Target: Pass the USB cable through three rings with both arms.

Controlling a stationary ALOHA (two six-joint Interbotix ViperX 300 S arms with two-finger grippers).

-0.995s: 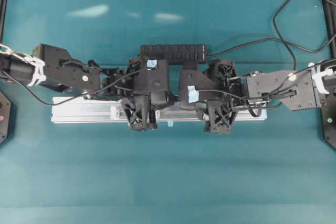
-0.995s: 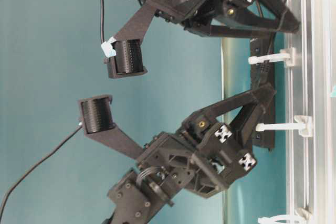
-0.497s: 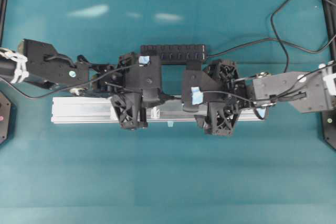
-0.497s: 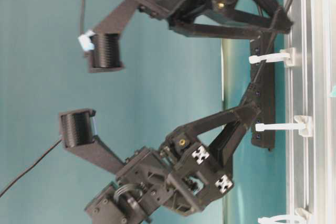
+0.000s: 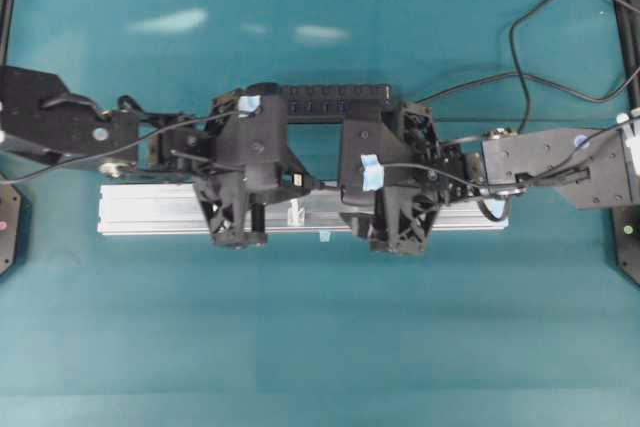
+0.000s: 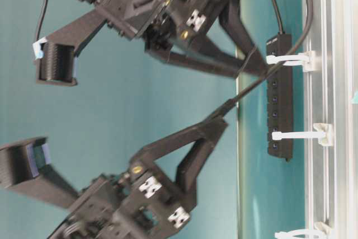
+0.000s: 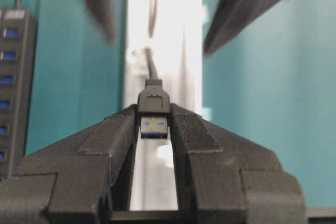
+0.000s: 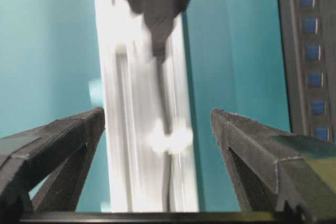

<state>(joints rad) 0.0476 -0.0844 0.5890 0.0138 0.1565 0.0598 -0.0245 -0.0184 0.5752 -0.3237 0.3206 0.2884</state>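
Two things have changed in the last second: my right pincer (image 8: 157, 129) has let go and now stands wide with nothing between its fingers, and my left pincer (image 7: 154, 129) has drawn back along the rail (image 5: 150, 209) with the plug of the USB cable (image 7: 154, 109) clamped between its tips. From the table-level view the cord runs taut from that plug back through the ring (image 6: 288, 59) at one end. The middle ring (image 6: 302, 135) and the last ring (image 6: 296, 233) show no cord inside them there, though my right wrist view shows a dark line crossing a pale blurred clip, so I cannot be sure. I judge the handover done and the pull-through under way.

The cable is thin, black and limp except where tension straightens it; its plug is a small dark block with a blue tongue. The rings are slender translucent-white plastic loops standing off the ribbed silver aluminium rail. Behind lies a flat black hub (image 5: 335, 99) with a row of blue ports, on the smooth teal desk (image 5: 320, 327).
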